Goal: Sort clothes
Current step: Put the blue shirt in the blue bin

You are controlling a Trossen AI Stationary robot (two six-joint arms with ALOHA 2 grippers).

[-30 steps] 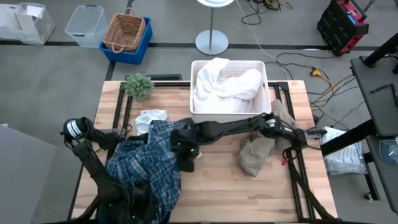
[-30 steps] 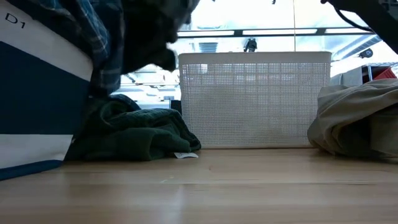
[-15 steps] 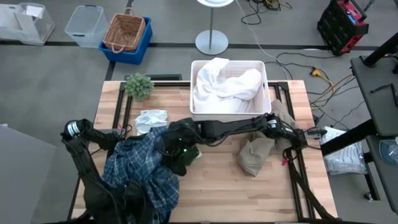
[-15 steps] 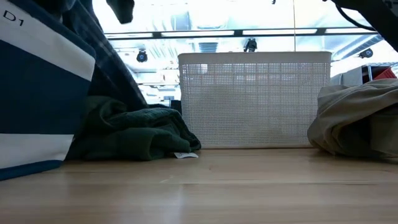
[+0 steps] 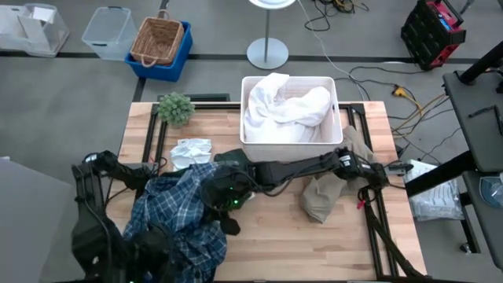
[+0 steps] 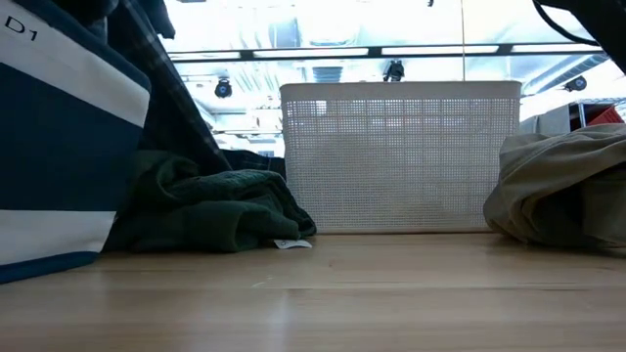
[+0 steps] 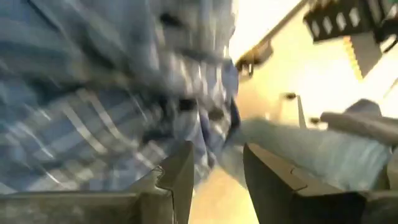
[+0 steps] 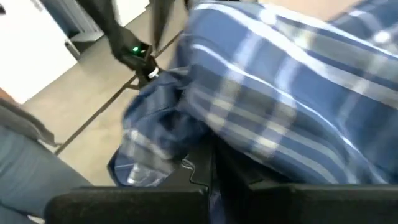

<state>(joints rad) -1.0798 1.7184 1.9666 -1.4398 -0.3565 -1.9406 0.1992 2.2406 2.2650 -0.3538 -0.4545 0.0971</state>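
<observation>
**Plaid cloth pinched by the right arm, left fingers parted**

Blue-and-white plaid shirt (image 5: 182,214) is held up above the near-left part of the wooden table (image 5: 291,236). The right gripper (image 5: 222,198) reaches across from the right side and sits at the shirt's right edge; in the right wrist view its fingers (image 8: 208,168) are pressed together with a fold of plaid cloth (image 8: 280,106) caught between them and the rest of the fabric spreading just beyond the tips. The left gripper (image 7: 214,171) is raised at the near-left, over the same shirt; its fingers (image 7: 180,174) stand partly apart, plaid fabric hanging right ahead of them, and whether any cloth is still between them cannot be told.

Away from both sets of fingers, a small white garment (image 5: 191,149) lies beside the shirt's far edge, a dark green garment (image 6: 220,205) sits against the white bin (image 5: 336,106) filled with white clothes (image 5: 284,106), and a khaki garment (image 5: 324,195) rests under the right arm.
</observation>
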